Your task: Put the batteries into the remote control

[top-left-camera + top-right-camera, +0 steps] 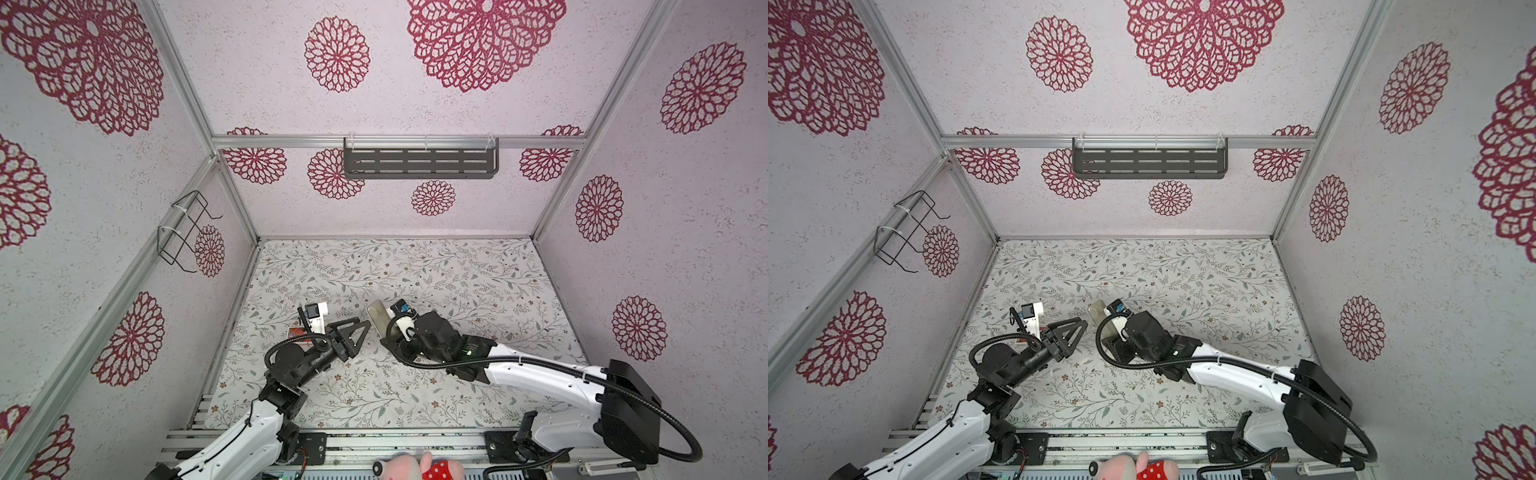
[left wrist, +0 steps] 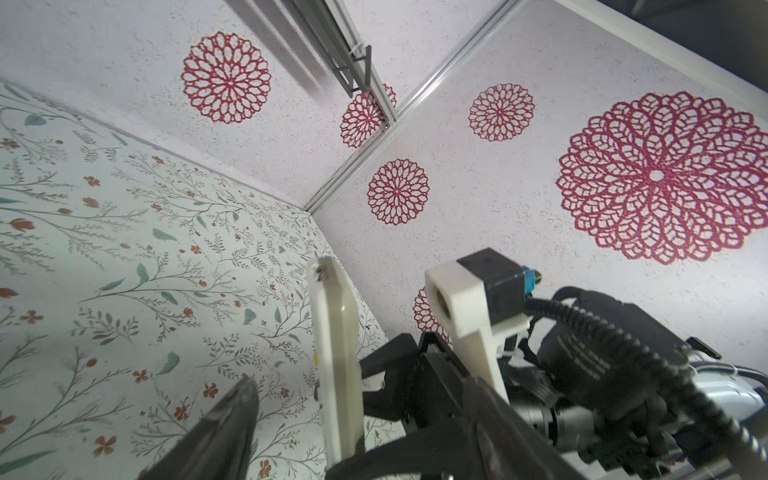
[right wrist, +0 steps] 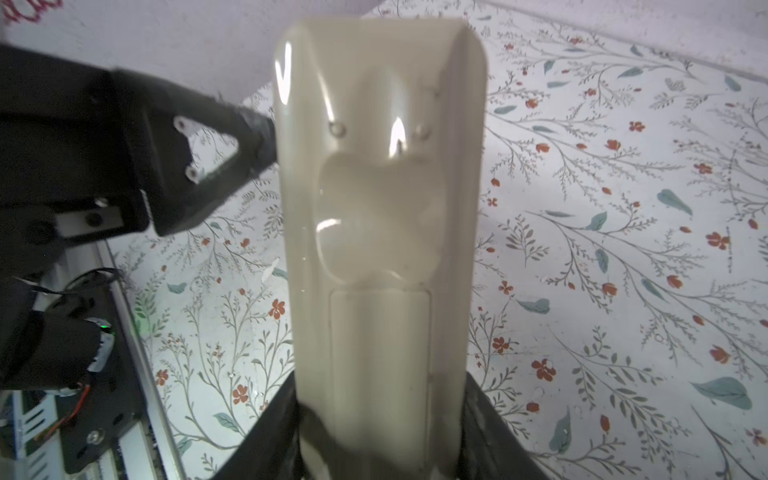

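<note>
The remote control is held up off the table with its plain beige back toward the right wrist camera. My right gripper is shut on its lower end, one dark finger on each side. A rectangular cover panel lies flush in that back. In both top views the remote sticks out beyond the right wrist. My left gripper is open and is just short of the remote, seen edge-on. One of its fingers is close beside the remote's side. The batteries are out of view.
A red printed card box lies on the floral table under the left wrist. A dark slotted shelf hangs on the back wall and a wire basket on the left wall. A pink plush toy sits at the front rail.
</note>
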